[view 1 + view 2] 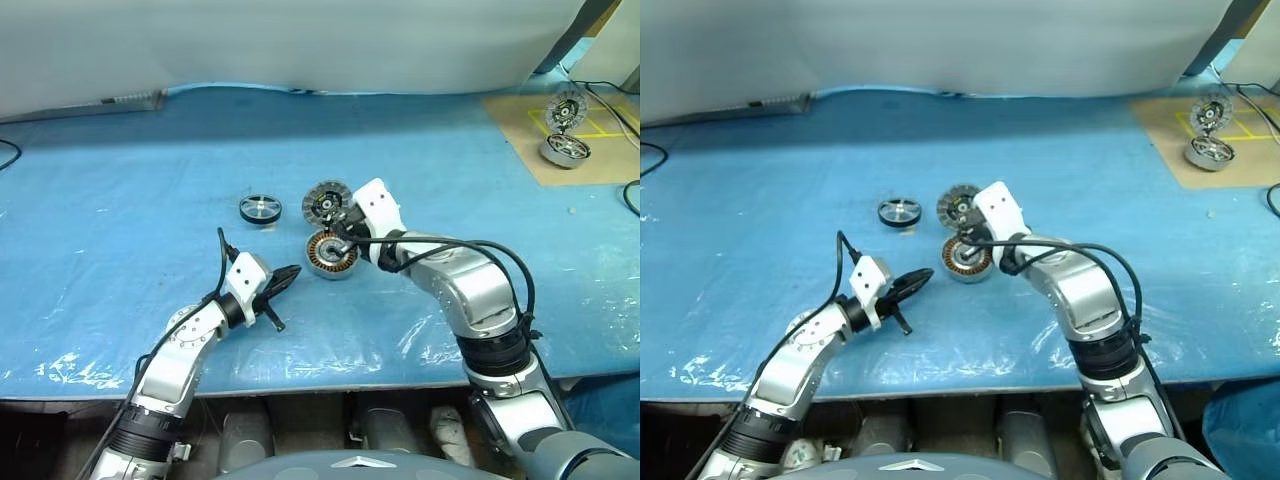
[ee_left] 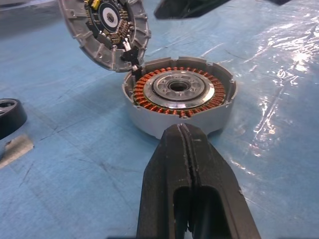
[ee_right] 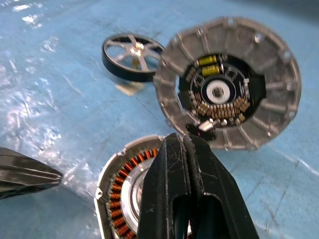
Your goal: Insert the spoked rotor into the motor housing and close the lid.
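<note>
The spoked rotor (image 1: 260, 209), a dark-rimmed wheel with silver spokes, lies flat on the blue sheet to the left of the motor. The motor housing (image 1: 330, 254) sits open, and its copper coils (image 2: 149, 92) show around a silver hub. The lid (image 1: 325, 203) stands tilted up behind the housing, its inner face with a circuit board turned towards me. My right gripper (image 3: 184, 140) is shut, and its tips are over the housing at the lid's lower edge. My left gripper (image 2: 185, 133) is shut on nothing and points level at the housing's near wall, a little short of it.
A tan cardboard sheet (image 1: 520, 120) at the back right carries a similar motor unit with its lid open. A black cable (image 1: 630, 195) lies at the right edge. The table's front edge (image 1: 300, 375) runs close below my arms. A bit of tape (image 3: 127, 88) lies by the rotor.
</note>
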